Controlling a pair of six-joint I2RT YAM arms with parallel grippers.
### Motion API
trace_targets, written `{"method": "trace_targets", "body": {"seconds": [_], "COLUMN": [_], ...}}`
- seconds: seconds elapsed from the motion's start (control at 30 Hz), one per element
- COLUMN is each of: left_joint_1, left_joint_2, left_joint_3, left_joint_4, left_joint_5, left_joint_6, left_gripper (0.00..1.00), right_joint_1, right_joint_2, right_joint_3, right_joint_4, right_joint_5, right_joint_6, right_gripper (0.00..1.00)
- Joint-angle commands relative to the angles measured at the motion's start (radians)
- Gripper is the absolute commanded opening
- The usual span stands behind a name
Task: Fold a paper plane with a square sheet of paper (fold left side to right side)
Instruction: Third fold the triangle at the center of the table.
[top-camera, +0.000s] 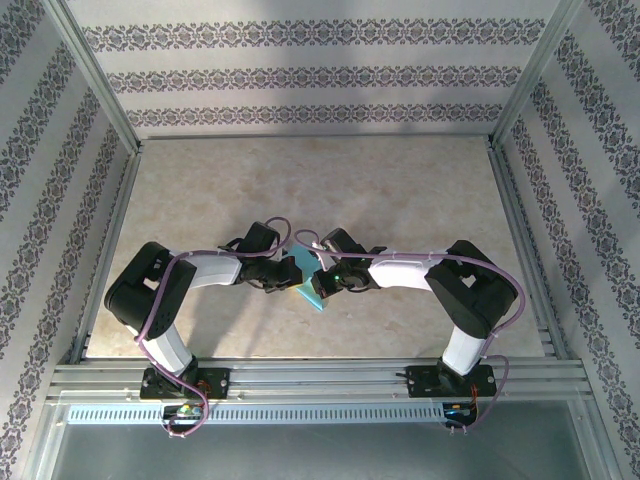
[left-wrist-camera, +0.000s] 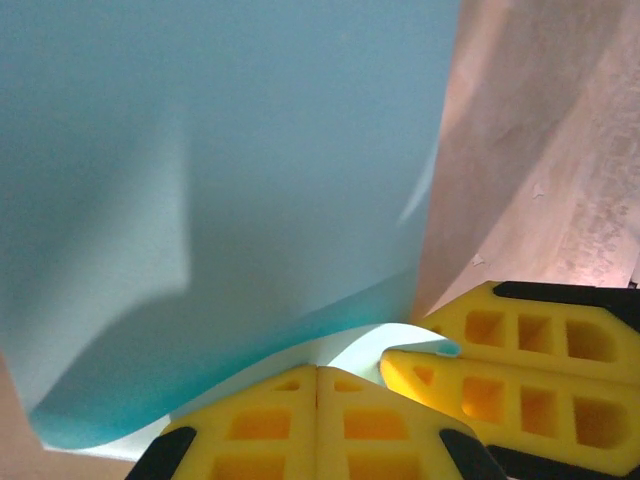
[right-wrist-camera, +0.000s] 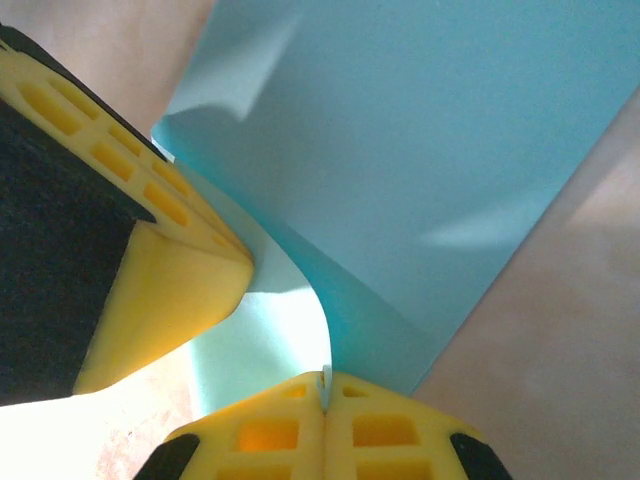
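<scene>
The square sheet of paper (top-camera: 312, 295) is cyan-blue and lies on the table between the two arms, partly bent into a curl with its pale underside showing. My left gripper (top-camera: 290, 272) is shut, and its fingertips press on the sheet (left-wrist-camera: 220, 200). My right gripper (top-camera: 322, 272) is also shut, with a sliver of the sheet's edge (right-wrist-camera: 420, 150) pinched in its seam (right-wrist-camera: 325, 380). The two grippers sit almost tip to tip. In the left wrist view the right gripper (left-wrist-camera: 440, 348) nips a cyan corner. The left gripper's yellow fingers (right-wrist-camera: 170, 290) press beside the curl.
The beige marbled tabletop (top-camera: 400, 190) lies open behind the arms. Aluminium frame posts and patterned walls (top-camera: 300, 80) close in the left, right and back sides. A metal rail (top-camera: 320, 375) carrying the arm bases runs along the near edge.
</scene>
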Motion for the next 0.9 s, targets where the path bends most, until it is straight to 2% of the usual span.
{"method": "trace_targets", "body": {"seconds": [0.0,0.27,0.5,0.73,0.83,0.87], "left_joint_1": [-0.013,-0.013,-0.013,-0.013,-0.013,-0.013], "left_joint_2": [-0.007,0.011,0.029,0.035,0.032,0.030], "left_joint_3": [-0.021,-0.032,-0.038,-0.039,-0.039,-0.039], "left_joint_4": [-0.006,-0.007,-0.033,-0.033,-0.032,-0.034], "left_joint_5": [-0.023,-0.046,-0.069,-0.072,-0.072,-0.073], "left_joint_6": [0.002,0.010,0.019,0.019,0.021,0.021], "left_gripper": [0.04,0.04,0.03,0.03,0.03,0.03], "right_joint_1": [0.011,0.005,-0.033,-0.078,-0.093,-0.096], "right_joint_2": [0.047,0.041,-0.027,-0.121,-0.165,-0.177], "right_joint_3": [-0.001,0.007,0.048,0.057,0.029,0.019], "right_joint_4": [-0.058,-0.058,-0.066,-0.126,-0.146,-0.148], "right_joint_5": [0.002,-0.012,-0.044,-0.072,-0.132,-0.157], "right_joint_6": [0.002,0.014,0.037,0.061,0.082,0.089], "right_gripper": [0.02,0.05,0.18,0.35,0.37,0.34]}}
